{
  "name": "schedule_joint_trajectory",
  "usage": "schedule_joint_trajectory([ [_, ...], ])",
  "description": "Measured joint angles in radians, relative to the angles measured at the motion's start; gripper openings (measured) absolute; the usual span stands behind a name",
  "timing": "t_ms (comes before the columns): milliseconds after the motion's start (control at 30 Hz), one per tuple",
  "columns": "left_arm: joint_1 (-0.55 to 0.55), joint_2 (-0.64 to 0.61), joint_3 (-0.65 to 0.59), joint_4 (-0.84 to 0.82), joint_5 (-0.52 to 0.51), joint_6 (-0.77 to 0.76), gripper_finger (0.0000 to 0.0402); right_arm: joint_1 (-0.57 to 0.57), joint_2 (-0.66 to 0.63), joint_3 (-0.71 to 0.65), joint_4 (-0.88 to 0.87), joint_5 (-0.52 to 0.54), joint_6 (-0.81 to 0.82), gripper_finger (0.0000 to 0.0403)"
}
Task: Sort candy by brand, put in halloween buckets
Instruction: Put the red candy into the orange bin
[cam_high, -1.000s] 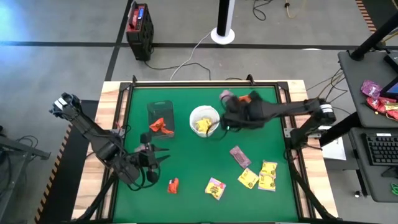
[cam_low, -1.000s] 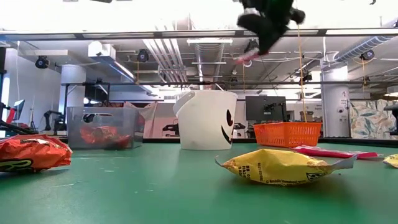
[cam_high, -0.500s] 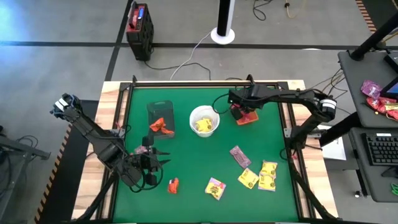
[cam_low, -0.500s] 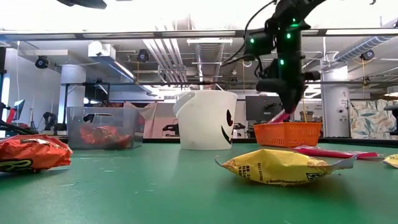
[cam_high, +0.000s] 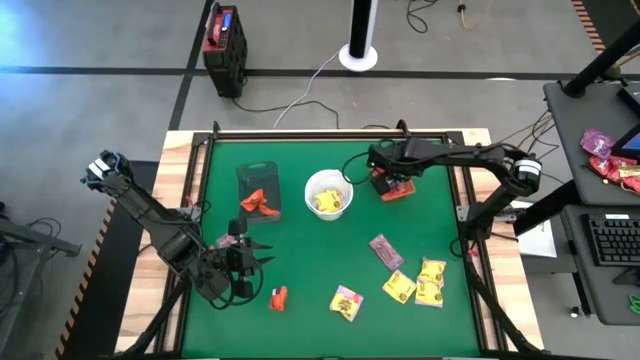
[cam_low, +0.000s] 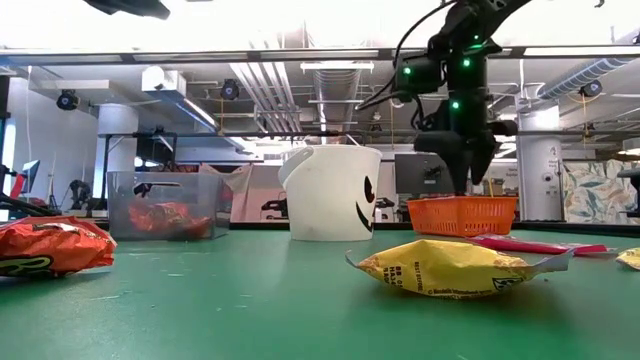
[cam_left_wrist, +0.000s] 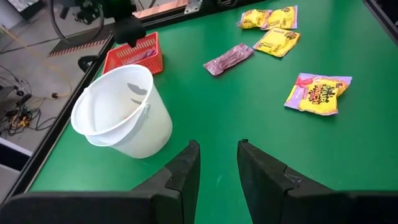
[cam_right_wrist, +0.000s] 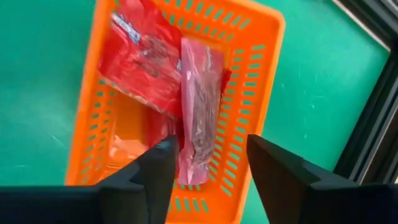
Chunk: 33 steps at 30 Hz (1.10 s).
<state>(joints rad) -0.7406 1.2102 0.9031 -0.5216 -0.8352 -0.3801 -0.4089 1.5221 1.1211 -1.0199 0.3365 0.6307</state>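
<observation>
Right gripper (cam_right_wrist: 205, 171) hangs directly over the orange tray (cam_high: 393, 188) at about 1 o'clock on the table, fingers apart, with pink packets (cam_right_wrist: 199, 112) lying loose in the tray beneath. Left gripper (cam_high: 262, 254) waits at 8 o'clock, fingers apart and empty. The white bucket (cam_high: 328, 194) sits near centre, the dark tub (cam_high: 258, 190) at its 9 o'clock; loose candy (cam_high: 418, 282) lies around 5 o'clock.
</observation>
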Motion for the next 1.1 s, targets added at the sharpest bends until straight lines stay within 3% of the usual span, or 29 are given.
schedule_joint_trajectory([
  [100, 0.000, 0.000, 0.000, -0.024, 0.018, -0.027, 0.0091, 0.009, -0.004, 0.028, 0.001, 0.000, -0.001, 0.0205],
  [233, 0.005, -0.001, 0.000, -0.110, 0.207, -0.136, 0.0091, 0.054, -0.022, 0.068, 0.001, -0.020, -0.016, 0.0212],
  [433, 0.028, 0.027, -0.001, -0.455, 0.535, -0.618, 0.0091, 0.148, -0.069, 0.092, 0.038, -0.021, -0.026, 0.0210],
  [500, 0.027, 0.053, -0.002, -0.559, 0.590, -0.677, 0.0091, 0.176, -0.083, 0.092, 0.081, -0.019, -0.032, 0.0210],
  [800, 0.029, 0.219, -0.031, -0.566, 0.620, -0.353, 0.0107, 0.233, -0.093, 0.091, 0.149, -0.014, -0.061, 0.0210],
  [1100, 0.071, 0.231, -0.124, -0.465, 0.610, -0.450, 0.0171, 0.239, -0.093, 0.089, 0.152, -0.012, -0.099, 0.0210],
])
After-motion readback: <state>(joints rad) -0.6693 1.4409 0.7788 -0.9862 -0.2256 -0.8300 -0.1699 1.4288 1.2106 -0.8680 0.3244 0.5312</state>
